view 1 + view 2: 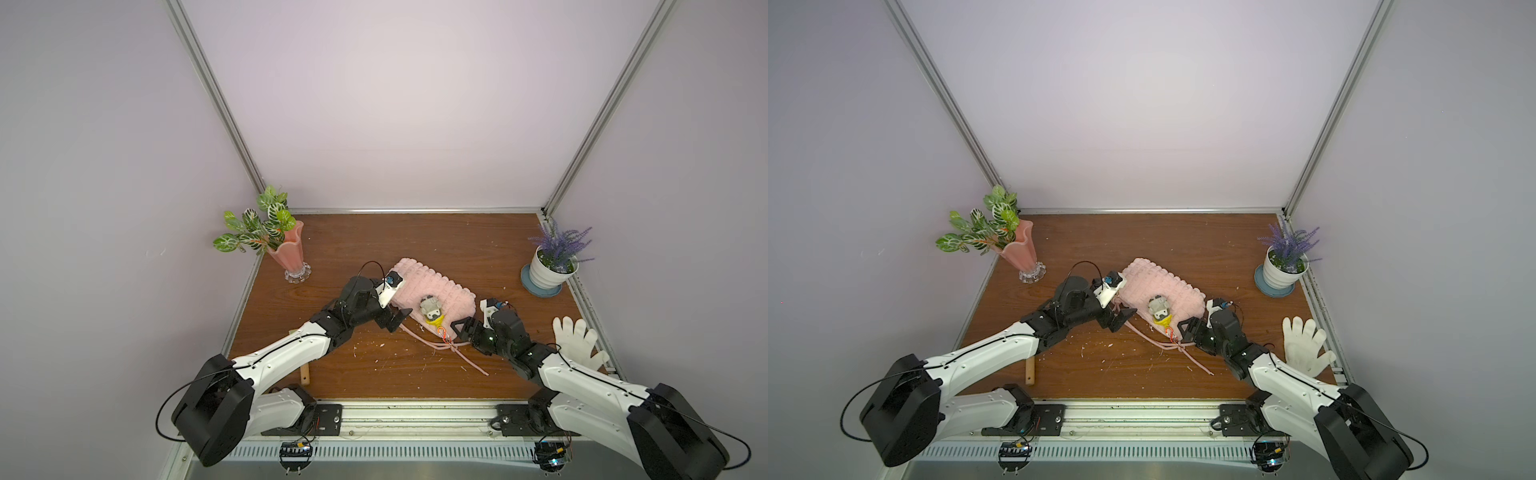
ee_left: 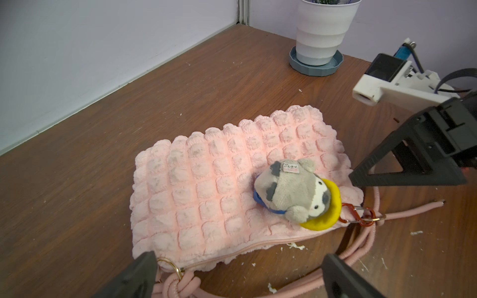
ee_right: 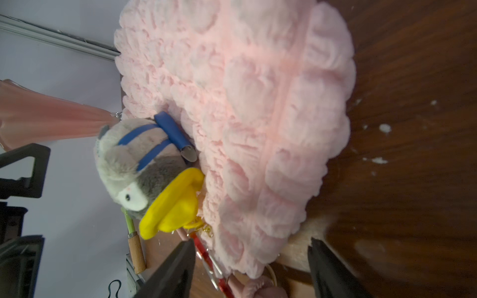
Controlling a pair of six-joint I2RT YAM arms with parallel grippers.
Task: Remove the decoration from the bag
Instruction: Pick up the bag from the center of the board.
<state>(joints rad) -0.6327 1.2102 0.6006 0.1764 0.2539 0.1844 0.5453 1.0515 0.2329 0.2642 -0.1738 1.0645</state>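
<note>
In the right wrist view the bag (image 3: 258,129) ran past the top edge. The clip (image 3: 202,251) was blurred, partly hidden behind a finger (image 3: 175,271) of the right end effector (image 3: 251,242).

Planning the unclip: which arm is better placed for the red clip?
Right. The right gripper sits by the clip at a corner of the bag; the left gripper is at its other end.

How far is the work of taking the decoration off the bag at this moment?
Done: nothing yet; the decoration lies on the bag, its red clip hooked at the strap ring. In hand: the right pincer straddles that bag corner, jaws apart; the left pincer hovers open. Left: unhook, lift away.
</note>
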